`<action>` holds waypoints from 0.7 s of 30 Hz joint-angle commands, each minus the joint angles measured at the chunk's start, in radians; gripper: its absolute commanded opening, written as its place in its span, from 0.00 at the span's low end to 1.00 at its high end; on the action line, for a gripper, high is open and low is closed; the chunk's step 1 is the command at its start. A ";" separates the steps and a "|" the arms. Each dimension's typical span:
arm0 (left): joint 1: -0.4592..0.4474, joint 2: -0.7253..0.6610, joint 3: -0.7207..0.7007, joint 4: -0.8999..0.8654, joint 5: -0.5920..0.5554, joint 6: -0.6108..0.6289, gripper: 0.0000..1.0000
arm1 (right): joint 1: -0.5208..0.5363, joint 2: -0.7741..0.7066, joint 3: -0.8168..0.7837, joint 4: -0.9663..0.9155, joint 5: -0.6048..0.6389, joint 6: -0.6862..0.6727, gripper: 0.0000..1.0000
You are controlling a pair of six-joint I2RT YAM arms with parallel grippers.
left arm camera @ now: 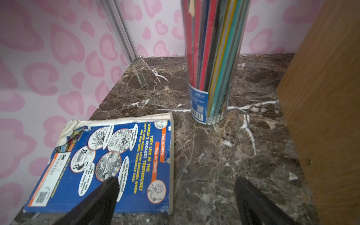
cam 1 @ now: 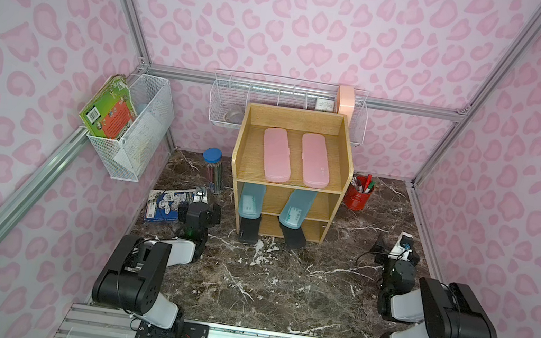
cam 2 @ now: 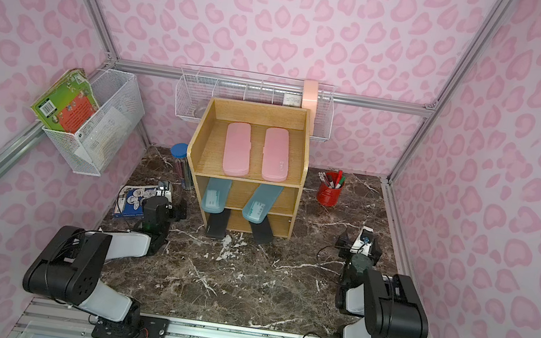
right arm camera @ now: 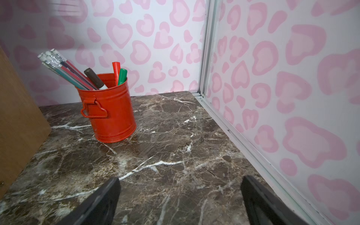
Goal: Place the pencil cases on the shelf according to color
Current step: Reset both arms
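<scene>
With pink pencil cases (cam 1: 276,154) atop the shelf (cam 1: 296,119), teal cases (cam 1: 251,200) mid-tier and black cases (cam 1: 249,230) lowest, jutting toward six o'clock, left pincer (left arm camera: 177,198) and right pincer (right arm camera: 179,194) gape empty; the cases look light, stiff and slick, so pinch them across the narrow width.

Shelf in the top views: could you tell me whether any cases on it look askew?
Yes. The pink cases lie straight on top of the shelf, but the teal cases and black cases jut past the front, and the right one of each sits skewed.
</scene>
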 commanded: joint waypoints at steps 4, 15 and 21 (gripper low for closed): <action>0.000 -0.003 0.000 0.002 0.048 0.012 0.99 | 0.003 0.013 0.015 0.096 -0.012 -0.002 1.00; 0.000 -0.008 0.000 -0.007 0.046 0.009 0.99 | 0.041 0.012 0.072 -0.010 0.008 -0.040 1.00; 0.000 -0.009 0.001 -0.006 0.046 0.008 0.99 | 0.040 0.014 0.073 -0.012 0.008 -0.040 1.00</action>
